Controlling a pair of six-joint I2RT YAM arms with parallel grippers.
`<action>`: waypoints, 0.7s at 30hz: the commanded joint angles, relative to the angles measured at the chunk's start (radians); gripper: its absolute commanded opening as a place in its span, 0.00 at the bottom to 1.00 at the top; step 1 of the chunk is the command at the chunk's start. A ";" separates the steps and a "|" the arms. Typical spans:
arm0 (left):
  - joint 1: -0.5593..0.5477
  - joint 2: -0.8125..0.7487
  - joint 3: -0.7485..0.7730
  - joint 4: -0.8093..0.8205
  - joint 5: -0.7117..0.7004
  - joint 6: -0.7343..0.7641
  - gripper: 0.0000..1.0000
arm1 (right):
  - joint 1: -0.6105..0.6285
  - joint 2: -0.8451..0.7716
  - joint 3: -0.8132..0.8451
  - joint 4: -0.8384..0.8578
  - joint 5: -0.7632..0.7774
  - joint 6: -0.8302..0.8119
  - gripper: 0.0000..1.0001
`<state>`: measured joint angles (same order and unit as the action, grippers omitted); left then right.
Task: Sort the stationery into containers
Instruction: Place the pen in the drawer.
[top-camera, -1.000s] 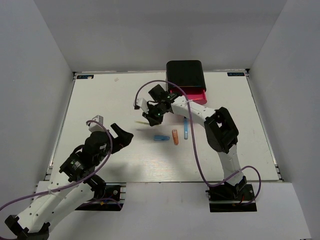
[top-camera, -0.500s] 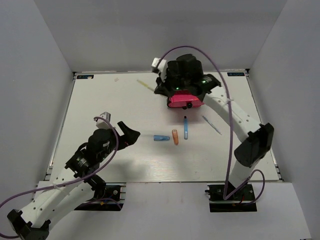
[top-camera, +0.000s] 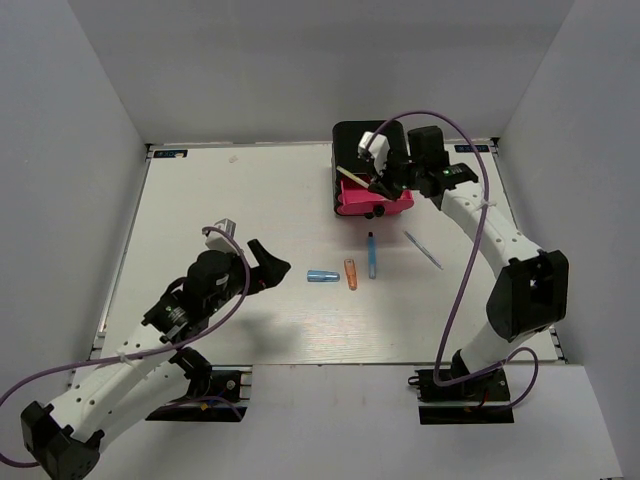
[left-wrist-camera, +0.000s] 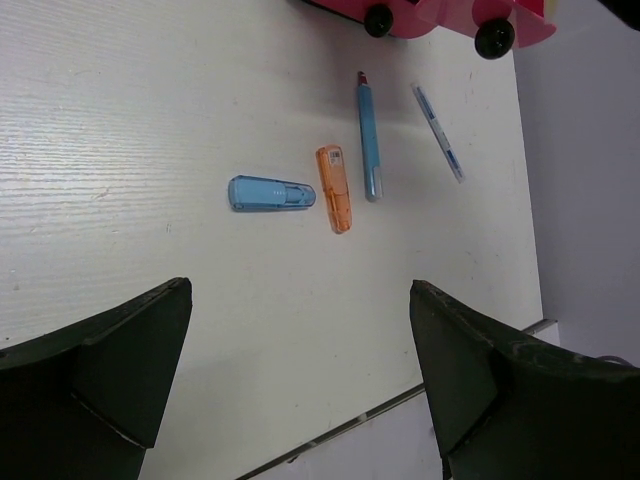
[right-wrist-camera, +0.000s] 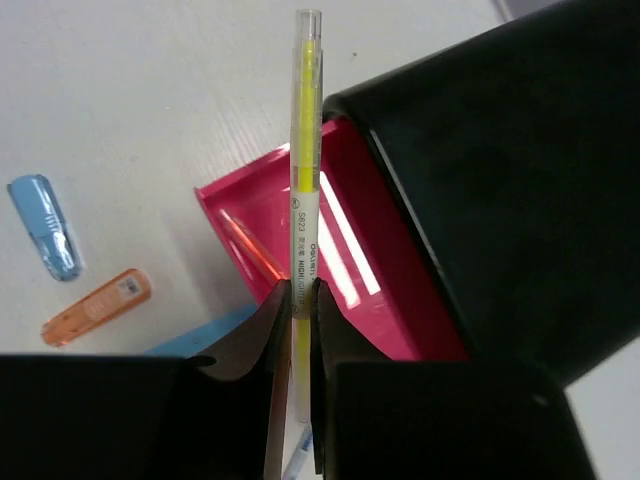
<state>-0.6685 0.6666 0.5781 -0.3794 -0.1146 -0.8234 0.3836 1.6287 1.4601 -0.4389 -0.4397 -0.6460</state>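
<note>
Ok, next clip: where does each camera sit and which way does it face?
Top external: above and behind the robot, looking down on the table; left gripper and right gripper both show.
Left wrist: looks down across the table at the orange cylinder; open fingers frame it.
Right wrist: looks down into the pink drawer; fingers clamp the yellow-green stick.
Shared: orange cylinder in all three.

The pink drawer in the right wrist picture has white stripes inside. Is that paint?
No. Right wrist view: that is glare, light bouncing off the shiny pink drawer. Left wrist view: the dark jaws up close look a bit soft, while the orange cylinder looks sharp.
</note>
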 joint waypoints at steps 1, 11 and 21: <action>0.001 0.011 -0.011 0.042 0.026 0.015 0.99 | -0.038 -0.023 0.019 0.054 -0.066 -0.081 0.00; 0.001 0.033 -0.011 0.062 0.044 0.024 0.99 | -0.104 0.019 0.031 -0.017 -0.120 -0.273 0.00; -0.011 0.129 0.023 0.135 0.115 0.099 0.99 | -0.129 0.059 0.060 -0.092 -0.119 -0.428 0.29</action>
<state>-0.6712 0.7712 0.5655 -0.2897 -0.0456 -0.7761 0.2626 1.6852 1.4666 -0.5198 -0.5385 -1.0199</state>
